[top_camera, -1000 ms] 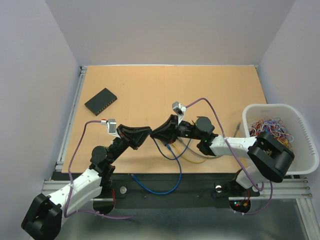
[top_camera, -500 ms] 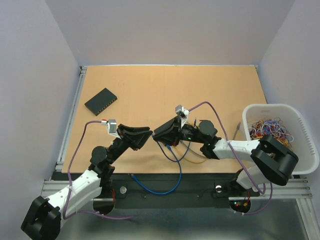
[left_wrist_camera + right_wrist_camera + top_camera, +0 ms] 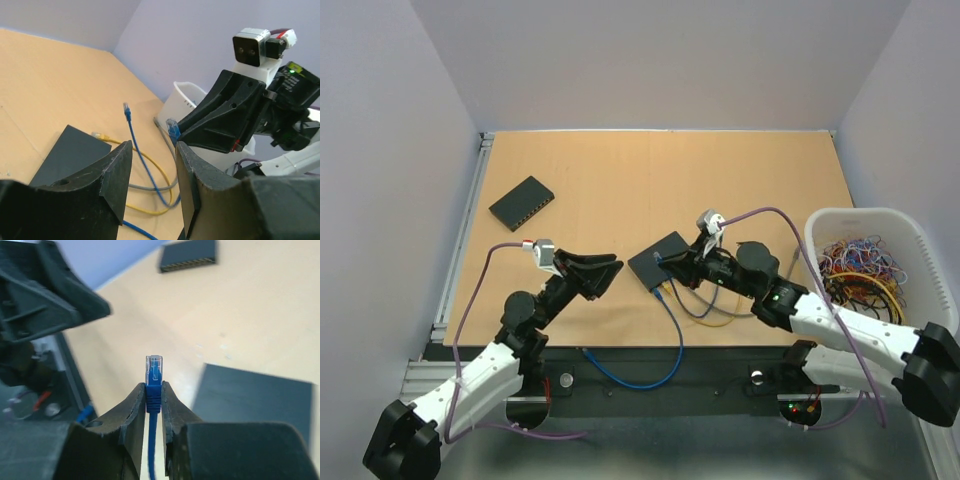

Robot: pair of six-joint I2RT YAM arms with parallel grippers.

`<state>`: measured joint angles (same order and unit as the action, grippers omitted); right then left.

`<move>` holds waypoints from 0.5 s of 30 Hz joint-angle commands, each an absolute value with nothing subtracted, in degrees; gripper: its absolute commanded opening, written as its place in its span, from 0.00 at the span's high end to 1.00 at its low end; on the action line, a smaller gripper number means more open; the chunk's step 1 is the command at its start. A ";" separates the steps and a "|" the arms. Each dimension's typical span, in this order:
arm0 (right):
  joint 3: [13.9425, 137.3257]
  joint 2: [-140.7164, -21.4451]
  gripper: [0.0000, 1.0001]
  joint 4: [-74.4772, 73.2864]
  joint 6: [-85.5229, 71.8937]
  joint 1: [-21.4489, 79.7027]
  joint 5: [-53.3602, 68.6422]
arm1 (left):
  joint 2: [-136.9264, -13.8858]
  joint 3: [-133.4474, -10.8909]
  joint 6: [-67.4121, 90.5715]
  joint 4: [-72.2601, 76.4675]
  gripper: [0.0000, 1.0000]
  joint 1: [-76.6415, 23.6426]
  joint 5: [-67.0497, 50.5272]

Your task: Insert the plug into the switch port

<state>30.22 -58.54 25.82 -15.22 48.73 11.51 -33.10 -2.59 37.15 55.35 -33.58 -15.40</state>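
My right gripper is shut on a blue plug by its boot, and the clear tip sticks out past the fingertips. In the top view that gripper hovers over a flat black box at the table's middle. A black switch with a row of ports lies at the far left; the right wrist view shows that switch far ahead. My left gripper stands open and empty just left of the plug. The left wrist view shows the gripper facing the plug.
A white bin of coloured bands stands at the right edge. Yellow cable and grey cable lie in loops by the black box. A second blue plug end sticks up there. The blue cable trails over the front edge.
My left gripper's jaws have opened. The right arm has drawn back to the right with the blue plug, uncovering the black box beneath it.
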 commanded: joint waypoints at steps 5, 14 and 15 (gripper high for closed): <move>38.13 -47.91 1.00 0.37 -7.56 48.34 -17.73 | -36.47 -3.87 35.42 56.51 0.51 -32.96 -13.89; 43.16 -61.16 1.00 -6.68 -9.49 48.25 -31.63 | -40.68 -6.84 35.86 51.79 0.56 -32.61 -6.97; 42.72 -62.65 1.00 -6.68 -10.10 48.34 -32.34 | -41.65 -7.64 36.12 50.55 0.57 -32.52 -5.64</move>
<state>43.44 -56.29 -1.32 -9.43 48.71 -24.56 -39.53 -3.27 36.49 52.36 -33.19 -10.94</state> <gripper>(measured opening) 0.208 0.445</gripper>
